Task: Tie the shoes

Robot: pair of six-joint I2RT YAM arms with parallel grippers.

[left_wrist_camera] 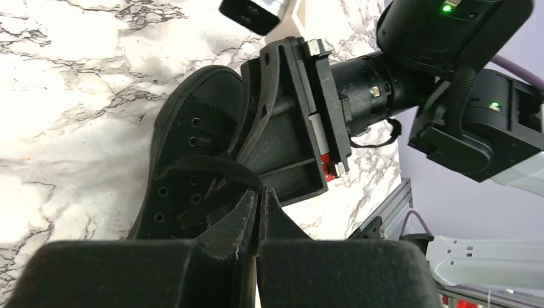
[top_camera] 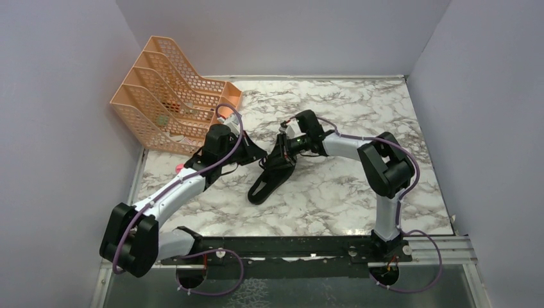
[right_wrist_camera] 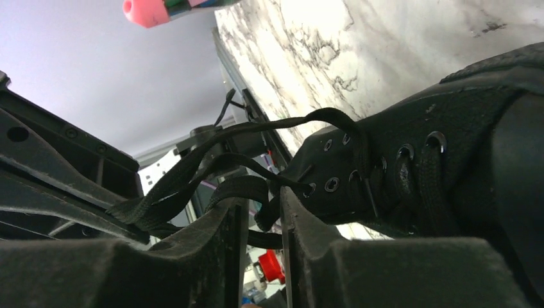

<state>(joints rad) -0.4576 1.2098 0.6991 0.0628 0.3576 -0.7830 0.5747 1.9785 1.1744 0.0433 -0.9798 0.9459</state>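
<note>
From my remote station I see a grey-veined white marble counter enclosed by plain pale-lilac walls at 9, 12 and 3 o'clock. An orange mesh file rack stands at 10 o'clock. Lighting is even and diffuse.

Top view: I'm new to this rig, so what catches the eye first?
A black shoe lies central on the marble table, its laces worked from both sides: left pincer shut on them, right pincer slightly open around one. An orange mesh file rack stands far left.
</note>
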